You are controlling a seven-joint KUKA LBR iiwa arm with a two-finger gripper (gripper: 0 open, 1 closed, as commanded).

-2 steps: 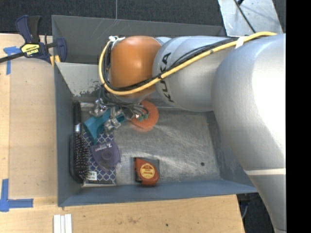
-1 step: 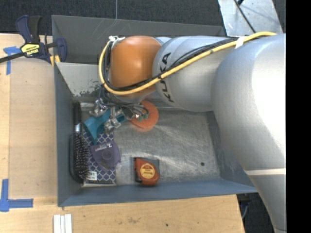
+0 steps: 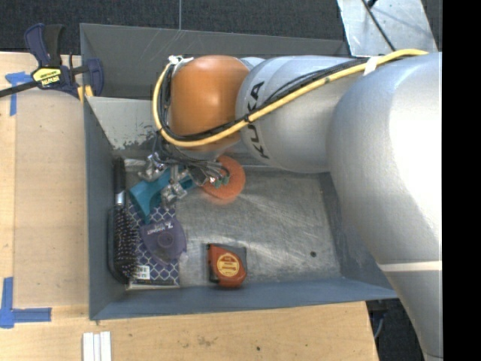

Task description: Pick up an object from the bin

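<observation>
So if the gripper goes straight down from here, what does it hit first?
Likely the teal block directly beneath the gripper, at the bin's left; depth is unclear, so they may already touch.

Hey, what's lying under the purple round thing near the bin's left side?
A flat blue patterned packet, beside the black hairbrush. The purple piece covers the packet's middle, so what's printed there is hidden.

Live now: bin (image 3: 225,298) plain grey | disc (image 3: 230,187) orange | block (image 3: 144,196) teal | brush (image 3: 122,239) black | cap (image 3: 164,241) purple | pack (image 3: 154,271) navy, white lattice | tape measure (image 3: 227,266) orange-black | wrist cover (image 3: 207,96) orange | cable (image 3: 157,104) yellow | arm (image 3: 316,126) silver
</observation>
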